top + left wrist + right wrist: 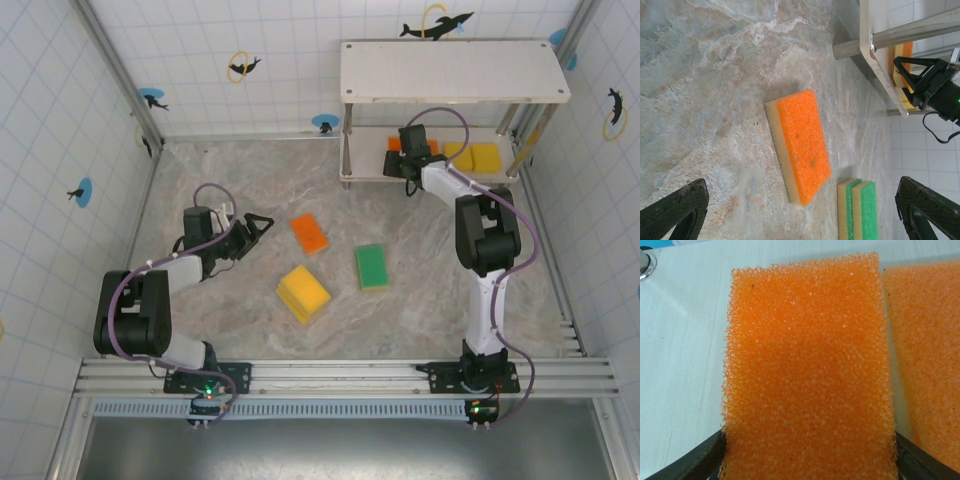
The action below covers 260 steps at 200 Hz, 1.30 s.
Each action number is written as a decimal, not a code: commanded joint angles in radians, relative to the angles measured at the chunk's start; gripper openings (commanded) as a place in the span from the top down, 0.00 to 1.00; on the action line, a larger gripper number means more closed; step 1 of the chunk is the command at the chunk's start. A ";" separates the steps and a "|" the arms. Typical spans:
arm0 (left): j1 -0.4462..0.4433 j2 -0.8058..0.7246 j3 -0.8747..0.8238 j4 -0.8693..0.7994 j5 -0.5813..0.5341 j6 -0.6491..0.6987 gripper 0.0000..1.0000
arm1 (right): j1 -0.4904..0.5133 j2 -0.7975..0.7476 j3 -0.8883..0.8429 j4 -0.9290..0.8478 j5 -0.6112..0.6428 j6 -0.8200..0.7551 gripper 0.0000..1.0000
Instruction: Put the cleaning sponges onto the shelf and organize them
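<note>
I have my left arm (150, 300) folded at the lower left of the overhead view, forearm running up and right, with the left gripper (261, 226) gaping wide (its fingers (675, 210) sit at the wrist view's bottom corners). My right arm (485, 260) stands tall at the right, elbow bent and wrist reaching up-left. The right gripper (402, 155) pinches an orange sponge (807, 365) by its sides.
</note>
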 commanded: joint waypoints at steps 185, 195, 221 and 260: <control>-0.006 0.003 0.023 -0.024 0.014 0.037 0.02 | -0.021 0.044 0.061 -0.014 -0.055 -0.019 0.27; -0.007 0.003 0.024 -0.024 0.014 0.037 0.02 | -0.022 0.045 0.062 -0.014 -0.056 -0.020 0.27; -0.006 0.002 0.020 -0.024 0.012 0.039 0.03 | -0.021 0.043 0.061 -0.015 -0.055 -0.020 0.27; -0.006 0.007 0.020 -0.018 0.012 0.034 0.02 | -0.021 0.033 0.037 0.001 -0.059 -0.020 0.25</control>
